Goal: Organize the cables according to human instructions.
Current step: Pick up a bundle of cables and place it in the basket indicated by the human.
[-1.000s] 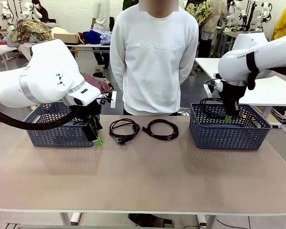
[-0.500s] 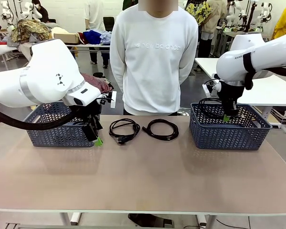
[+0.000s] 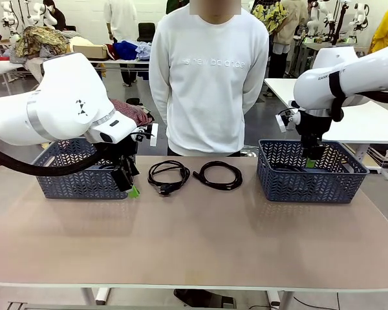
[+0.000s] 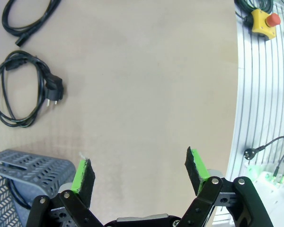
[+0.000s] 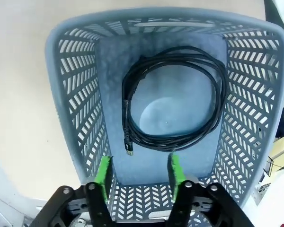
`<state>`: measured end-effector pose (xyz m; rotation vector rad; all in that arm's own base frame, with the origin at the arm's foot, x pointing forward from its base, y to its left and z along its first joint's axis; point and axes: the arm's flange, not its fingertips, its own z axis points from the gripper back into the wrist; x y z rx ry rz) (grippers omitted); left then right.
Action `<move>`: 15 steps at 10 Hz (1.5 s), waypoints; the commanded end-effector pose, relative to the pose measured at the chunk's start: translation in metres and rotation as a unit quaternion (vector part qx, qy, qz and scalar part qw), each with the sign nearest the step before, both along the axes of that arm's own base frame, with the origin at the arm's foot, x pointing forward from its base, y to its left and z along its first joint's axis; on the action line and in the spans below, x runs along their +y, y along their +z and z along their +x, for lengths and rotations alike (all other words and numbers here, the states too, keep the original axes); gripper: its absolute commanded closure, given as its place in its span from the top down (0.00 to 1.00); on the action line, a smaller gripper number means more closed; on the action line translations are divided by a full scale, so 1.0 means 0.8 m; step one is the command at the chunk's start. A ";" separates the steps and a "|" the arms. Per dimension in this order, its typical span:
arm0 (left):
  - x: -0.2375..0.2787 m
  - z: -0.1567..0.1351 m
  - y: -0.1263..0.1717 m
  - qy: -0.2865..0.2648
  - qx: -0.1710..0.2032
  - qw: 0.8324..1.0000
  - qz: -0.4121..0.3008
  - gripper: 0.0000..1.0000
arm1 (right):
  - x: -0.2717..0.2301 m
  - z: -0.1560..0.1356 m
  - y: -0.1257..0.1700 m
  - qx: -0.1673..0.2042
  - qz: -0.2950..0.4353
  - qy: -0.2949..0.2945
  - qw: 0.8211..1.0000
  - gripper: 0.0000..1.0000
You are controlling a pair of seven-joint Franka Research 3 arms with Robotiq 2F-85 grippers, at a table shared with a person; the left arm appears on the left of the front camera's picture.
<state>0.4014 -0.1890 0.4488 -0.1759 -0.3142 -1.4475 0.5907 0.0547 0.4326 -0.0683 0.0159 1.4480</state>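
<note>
The right gripper point(image 3: 310, 161) hangs inside the grey-blue right basket point(image 3: 310, 184), which stands at the 3 o'clock side of the surface point(image 3: 200, 239). In the right wrist view the right gripper point(image 5: 138, 171) has its jaws apart with nothing between the green pads. The coiled cable point(image 5: 125, 118) lies flat on the floor of the right basket point(image 5: 80, 118), at 12 o'clock from the jaws. Its near loop passes just beyond the pad tips, and whether it touches them cannot be told.

The left gripper point(image 3: 132, 186) hangs low at the front corner of the left basket point(image 3: 71, 184), at the 9 o'clock side. In the left wrist view the left gripper point(image 4: 139, 170) has its jaws spread wide over the bare surface, holding nothing, with the left basket point(image 4: 23, 165) just beside one pad.

Two more coils rest on the surface between the baskets, toward 12 o'clock, in front of a person point(image 3: 207, 77) in a white sweatshirt. The plug cable point(image 3: 163, 189) lies at 3 o'clock from the left gripper, near it but apart. The plain cable point(image 3: 218, 187) lies just beside it, farther toward 3 o'clock. From the left wrist, the plug cable point(image 4: 54, 87) sits at 10 o'clock from the jaws and the plain cable point(image 4: 12, 30) beyond it, at about 11 o'clock.
</note>
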 end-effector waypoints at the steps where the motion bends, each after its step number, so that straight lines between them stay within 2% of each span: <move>1: 0.003 0.000 0.001 0.001 0.000 1.000 0.003 1.00 | 0.002 0.007 0.011 0.004 -0.001 -0.016 1.000 0.90; 2: 0.003 0.000 0.001 0.001 0.000 1.000 0.003 1.00 | 0.000 0.007 0.013 0.005 -0.001 -0.019 1.000 0.91; 3: 0.003 0.000 0.001 0.001 0.000 1.000 0.003 1.00 | 0.000 0.008 0.016 0.006 -0.003 -0.019 1.000 1.00; 6: 0.003 0.000 0.001 0.001 0.000 1.000 0.003 1.00 | 0.001 0.009 0.022 0.008 -0.010 -0.020 1.000 1.00; 8: 0.003 0.000 0.001 0.001 0.000 1.000 0.003 1.00 | -0.002 0.009 0.023 0.009 -0.002 -0.050 0.999 1.00; 9: 0.003 0.000 0.001 0.001 0.000 1.000 0.003 1.00 | -0.001 0.004 0.019 0.004 -0.001 -0.015 1.000 1.00; 11: 0.003 0.000 0.001 0.001 0.000 1.000 0.003 1.00 | -0.001 0.004 0.019 0.004 -0.001 -0.015 1.000 1.00; 12: 0.003 0.000 0.001 0.001 0.000 1.000 0.003 1.00 | 0.000 0.003 0.018 0.005 -0.001 -0.024 1.000 1.00; 15: 0.003 0.000 0.001 0.001 0.000 1.000 0.003 1.00 | 0.020 -0.024 0.046 -0.015 0.039 -0.123 0.992 1.00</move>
